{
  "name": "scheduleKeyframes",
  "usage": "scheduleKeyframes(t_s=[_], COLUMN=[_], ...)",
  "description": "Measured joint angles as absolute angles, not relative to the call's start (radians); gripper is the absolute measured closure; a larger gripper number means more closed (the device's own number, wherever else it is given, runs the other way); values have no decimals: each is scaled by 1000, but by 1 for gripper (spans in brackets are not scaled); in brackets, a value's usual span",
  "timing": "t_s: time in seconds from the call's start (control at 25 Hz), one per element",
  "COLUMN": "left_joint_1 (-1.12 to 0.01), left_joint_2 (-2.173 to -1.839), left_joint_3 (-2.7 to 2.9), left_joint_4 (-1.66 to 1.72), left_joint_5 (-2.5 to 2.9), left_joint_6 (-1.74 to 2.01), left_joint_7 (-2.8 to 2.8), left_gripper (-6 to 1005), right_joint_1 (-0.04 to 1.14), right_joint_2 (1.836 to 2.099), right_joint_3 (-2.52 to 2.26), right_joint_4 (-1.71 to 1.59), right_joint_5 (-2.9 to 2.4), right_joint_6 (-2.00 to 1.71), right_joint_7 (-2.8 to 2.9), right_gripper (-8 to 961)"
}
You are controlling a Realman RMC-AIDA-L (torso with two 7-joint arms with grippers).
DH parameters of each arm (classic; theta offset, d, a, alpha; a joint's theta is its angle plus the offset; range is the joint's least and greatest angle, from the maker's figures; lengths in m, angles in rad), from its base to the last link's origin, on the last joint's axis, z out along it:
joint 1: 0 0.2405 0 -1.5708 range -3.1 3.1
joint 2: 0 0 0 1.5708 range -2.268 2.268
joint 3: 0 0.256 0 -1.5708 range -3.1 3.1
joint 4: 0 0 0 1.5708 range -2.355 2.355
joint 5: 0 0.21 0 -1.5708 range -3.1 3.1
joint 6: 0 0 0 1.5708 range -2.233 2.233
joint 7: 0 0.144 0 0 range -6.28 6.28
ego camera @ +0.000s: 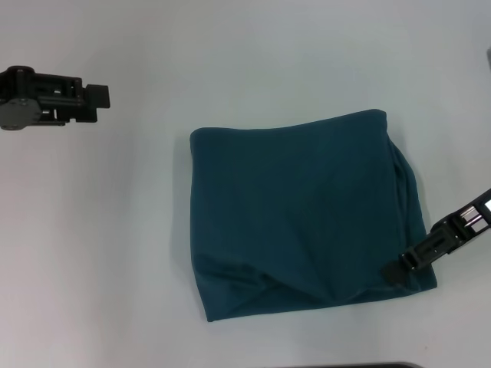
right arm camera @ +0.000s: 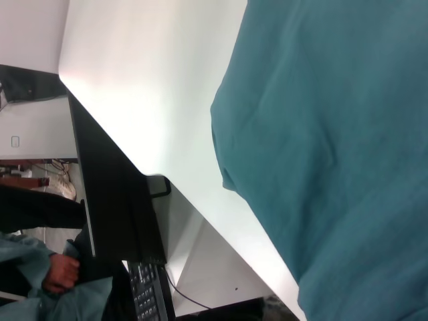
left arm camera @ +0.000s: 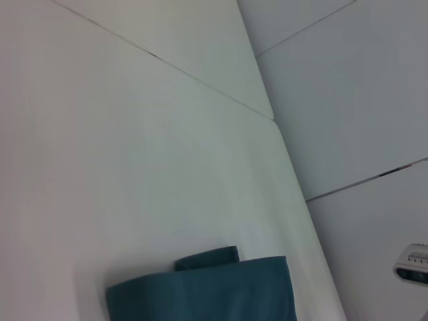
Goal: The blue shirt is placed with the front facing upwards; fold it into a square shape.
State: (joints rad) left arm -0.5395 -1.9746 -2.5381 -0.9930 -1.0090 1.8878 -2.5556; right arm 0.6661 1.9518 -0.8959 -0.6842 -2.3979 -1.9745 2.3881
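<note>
We see the dark teal-blue cotton shirt (ego camera: 307,215), already roughly square, lying right of centre on the white tabletop (ego camera: 115,230). Soft and limp, it likely handles best by its edges. Our right gripper (ego camera: 399,270) touches its near right corner, our left gripper (ego camera: 96,96) is parked far left; both jaws' state we cannot tell.

The counter (ego camera: 115,230) lies bare on every side of the shirt (ego camera: 307,215), widest to its left and beyond its far edge. The shirt, folded to a rough square, is the only thing lying there. The left gripper (ego camera: 96,96) hangs well clear at the far left. The right gripper (ego camera: 403,268) sits at the shirt's near right corner, closing that approach.
</note>
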Motion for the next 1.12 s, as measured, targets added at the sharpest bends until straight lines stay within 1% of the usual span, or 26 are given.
scheduleKeyframes(t_s=[0.2, 0.32, 0.52, 0.76, 0.84, 0.96, 1.08, 1.12], left_joint_1=[-540, -544, -546, -542, -543, -544, -543, -542], left_joint_2=[-1973, -1973, -1973, -1973, -1973, -1973, -1973, -1973], left_joint_3=[-2541, -2537, -2535, -2537, -2535, -2534, -2534, -2534], left_joint_4=[-992, -992, -992, -992, -992, -990, -989, -989], left_joint_5=[-1009, -1009, -1009, -1009, -1009, -1009, -1009, -1009], left_joint_6=[1888, 1888, 1889, 1889, 1889, 1889, 1889, 1889], left_joint_7=[-2555, -2555, -2554, -2554, -2553, -2553, -2552, -2552], left_gripper=[492, 492, 492, 492, 492, 492, 492, 492], right_joint_1=[660, 658, 662, 661, 660, 660, 663, 664], right_joint_2=[1962, 1960, 1956, 1966, 1968, 1963, 1945, 1940], right_joint_3=[-905, -896, -894, -900, -900, -895, -887, -880], right_joint_4=[-698, -710, -708, -703, -706, -711, -713, -714], right_joint_5=[-2404, -2408, -2416, -2448, -2454, -2454, -2454, -2454], right_joint_6=[-1962, -1954, -1940, -1924, -1924, -1928, -1931, -1936], right_joint_7=[2390, 2384, 2379, 2379, 2378, 2377, 2384, 2386], right_gripper=[224, 224, 331, 459, 701, 811, 920, 924])
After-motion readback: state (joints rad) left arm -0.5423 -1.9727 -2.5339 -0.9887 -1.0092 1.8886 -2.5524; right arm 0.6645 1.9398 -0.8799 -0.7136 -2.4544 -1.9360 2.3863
